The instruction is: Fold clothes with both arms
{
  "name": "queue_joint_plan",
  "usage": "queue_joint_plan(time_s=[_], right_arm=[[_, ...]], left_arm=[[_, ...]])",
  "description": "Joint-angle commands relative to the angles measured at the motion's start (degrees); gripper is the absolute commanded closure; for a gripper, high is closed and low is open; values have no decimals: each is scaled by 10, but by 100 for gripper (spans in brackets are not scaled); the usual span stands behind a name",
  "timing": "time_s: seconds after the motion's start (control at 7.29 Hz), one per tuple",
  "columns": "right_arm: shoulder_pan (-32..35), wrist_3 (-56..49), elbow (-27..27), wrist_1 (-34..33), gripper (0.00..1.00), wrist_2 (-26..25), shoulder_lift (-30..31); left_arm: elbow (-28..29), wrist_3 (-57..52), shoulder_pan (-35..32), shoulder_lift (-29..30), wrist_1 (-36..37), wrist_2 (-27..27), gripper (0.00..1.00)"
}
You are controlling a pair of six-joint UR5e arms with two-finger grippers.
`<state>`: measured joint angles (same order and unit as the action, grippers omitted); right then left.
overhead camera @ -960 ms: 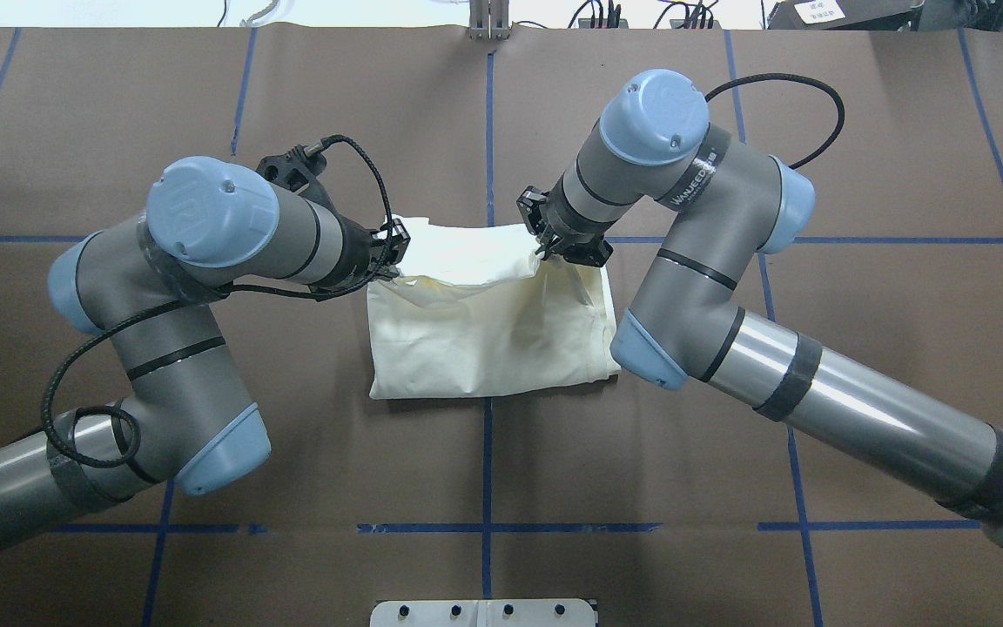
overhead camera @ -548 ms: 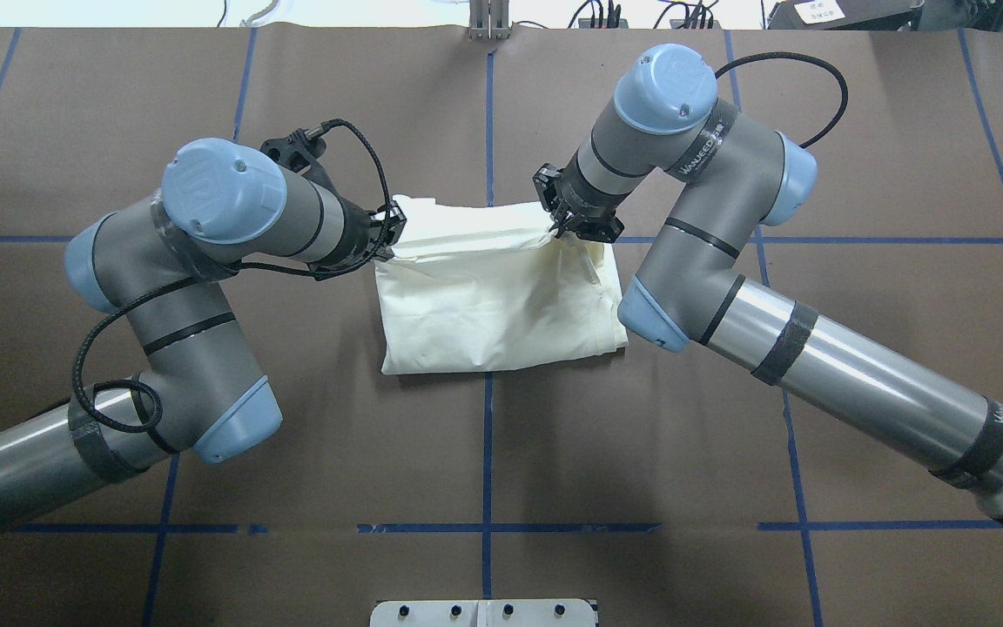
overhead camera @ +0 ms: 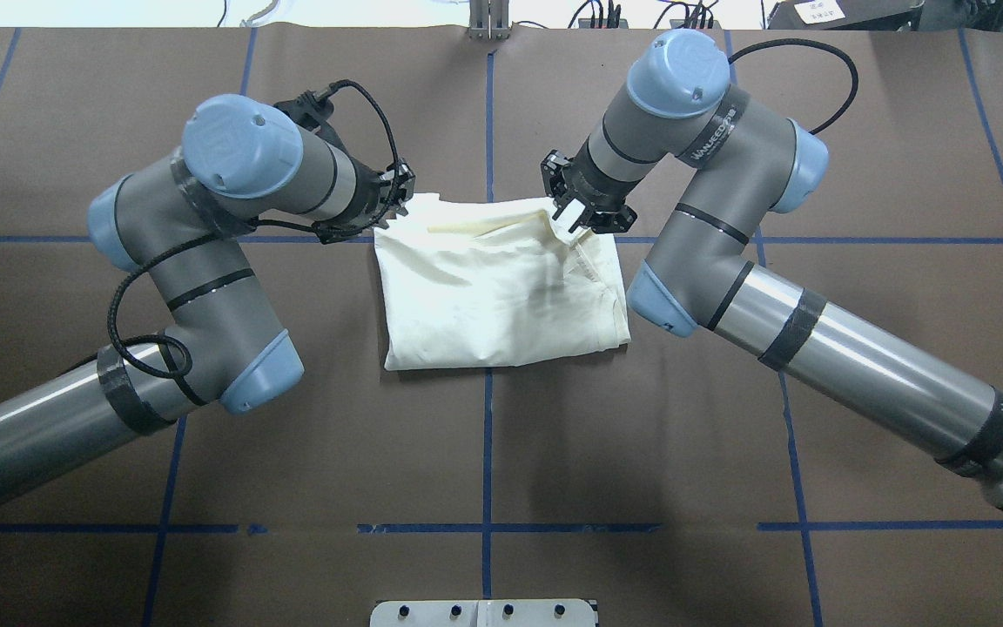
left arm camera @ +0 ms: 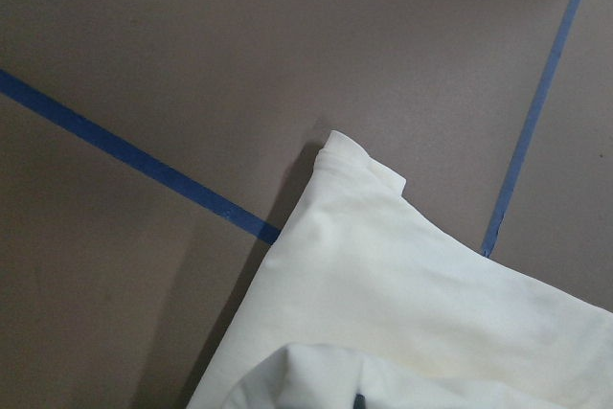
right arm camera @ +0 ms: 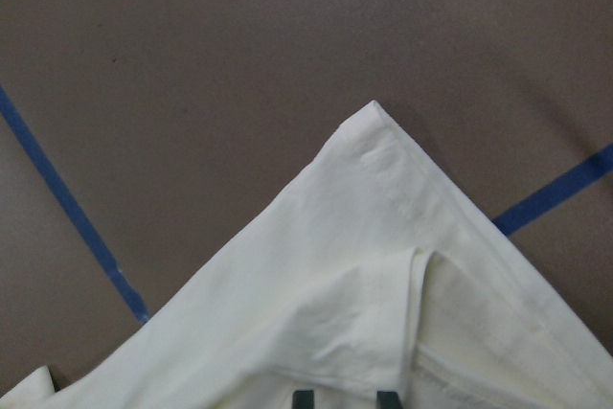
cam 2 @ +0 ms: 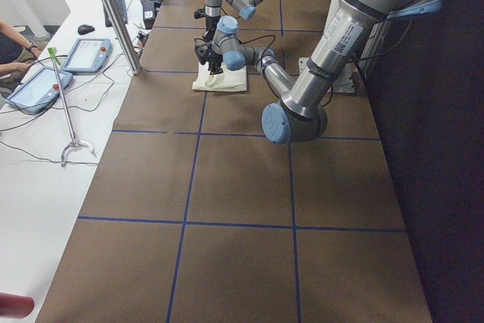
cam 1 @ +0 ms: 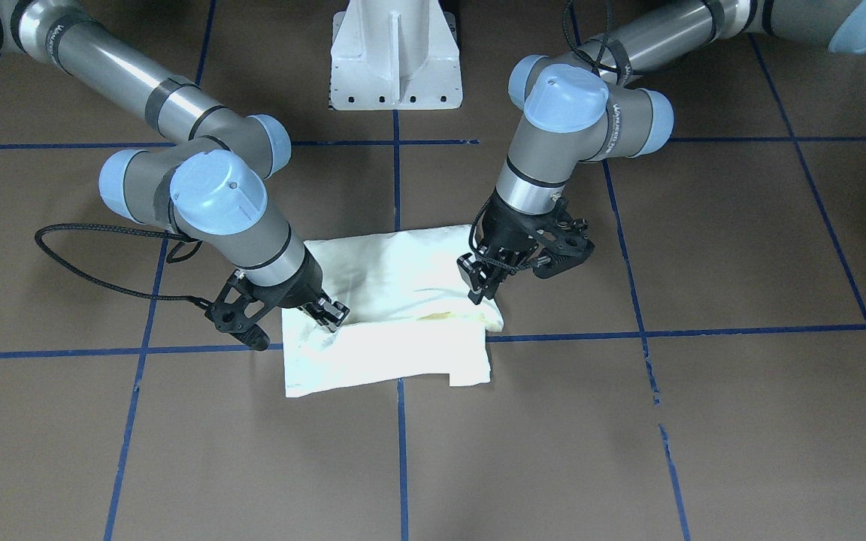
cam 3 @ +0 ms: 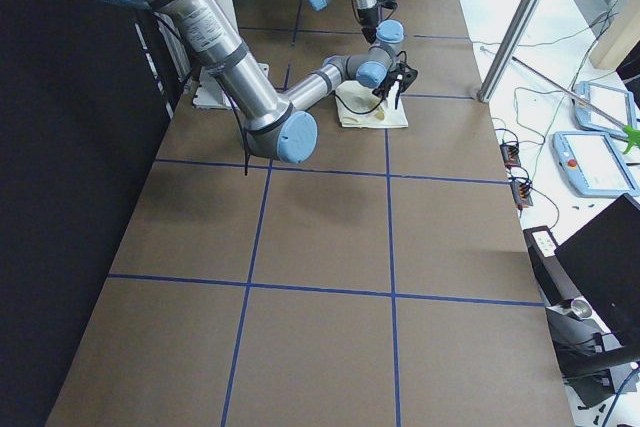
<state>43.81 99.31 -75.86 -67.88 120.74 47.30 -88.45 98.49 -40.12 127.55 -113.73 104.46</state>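
The cream shirt (overhead camera: 501, 296) lies folded into a rough rectangle at the table's centre, plain side up, with no print showing. My left gripper (overhead camera: 395, 206) is at its far-left corner, just letting go of the cloth's top layer. My right gripper (overhead camera: 573, 219) is at its far-right corner, just letting go of a pinch of cloth. In the front-facing view the shirt (cam 1: 395, 346) lies between the left gripper (cam 1: 478, 291) and the right gripper (cam 1: 331, 312). Both wrist views show a shirt corner (left arm camera: 402, 304) (right arm camera: 335, 275) low over the brown table.
The white pedestal (cam 1: 395, 56) stands at the robot's side of the table. Blue tape lines (overhead camera: 487, 453) cross the brown surface. Tablets (cam 2: 83, 54) and cables lie on a white side table beyond the far edge, next to a metal pole (cam 2: 113, 13).
Both grippers have moved away from the robot, carrying the shirt's upper layer to the far edge. The raised fold is settling over the lower layer.
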Motion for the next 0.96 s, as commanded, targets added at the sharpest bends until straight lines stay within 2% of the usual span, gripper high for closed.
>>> queue_joint_plan(time_s=[0.0,0.14,0.27,0.55,0.69,0.82], right_arm=[[37,-48,1,-1,0,63,10],[44,-61,0,-1,0,75,11],[48,-75,-2,-2,0,76,12],[85,-176,-16,-7,0,76,37],[121,-249,-38,-8,0,79,75],[154,-335,-82,-27,0,84,135]], left_arm=[[21,-54,-36,-14,-10,68,0],[18,-50,-32,-28,-57,68,0],[17,3,-21,-42,-116,68,0],[-51,5,-18,-87,-142,73,0],[-65,-53,-28,-112,-138,73,0],[-67,-159,-61,-124,-106,73,0]])
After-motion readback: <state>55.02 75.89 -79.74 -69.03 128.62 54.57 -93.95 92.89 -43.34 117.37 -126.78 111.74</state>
